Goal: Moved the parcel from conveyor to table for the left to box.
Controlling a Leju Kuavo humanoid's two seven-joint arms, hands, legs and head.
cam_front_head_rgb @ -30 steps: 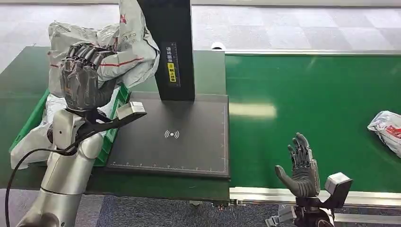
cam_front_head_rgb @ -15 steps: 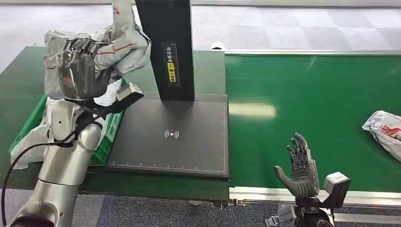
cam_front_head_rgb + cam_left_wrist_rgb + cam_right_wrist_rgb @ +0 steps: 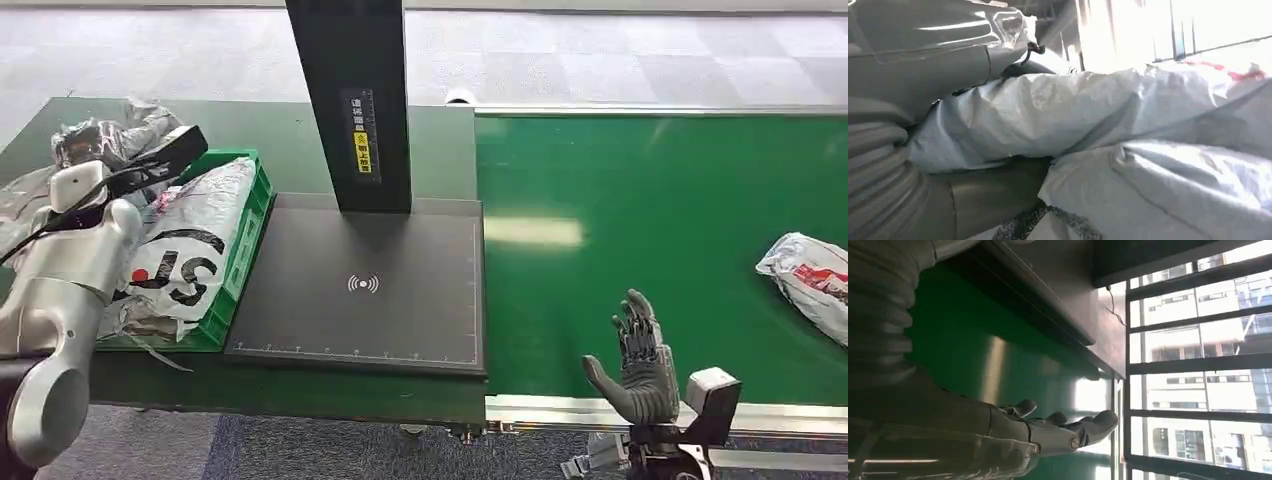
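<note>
At the far left of the bench (image 3: 300, 130): the left hand (image 3: 908, 65) reaches past the outer side of the green crate (image 3: 243, 235), and the silver forearm lies across the crate's near corner.
Left hand: clamped on the grey parcel (image 3: 1088, 105). In the left wrist view the crumpled film is wedged between the thick thumb and the grey part of the hand facing it.
Grey parcel: in the head view it is a crumpled bunch around the hand, beyond the crate's far left corner and low over the bench. Whether it touches the bench I cannot tell.
Green crate: stands on the bench just left of the black scan pad (image 3: 400, 320). In it lies a printed parcel (image 3: 185, 250), grey-white with large black and red lettering, lengthways and reaching over the rim.
Scan pad: flat and dark, with a white signal mark near its middle. A black post (image 3: 350, 100) with a yellow label rises from its far edge.
Conveyor belt (image 3: 650, 220): green, to the right of the pad.
Right hand (image 3: 640, 365): raised at the belt's near edge, fingers apart and pointing up, holding nothing. The right wrist view shows the fingers stretched out above the green surface.
Belt parcel (image 3: 810, 280): a grey-white bag with red print, lying on the belt at the right edge, well apart from the right hand.
</note>
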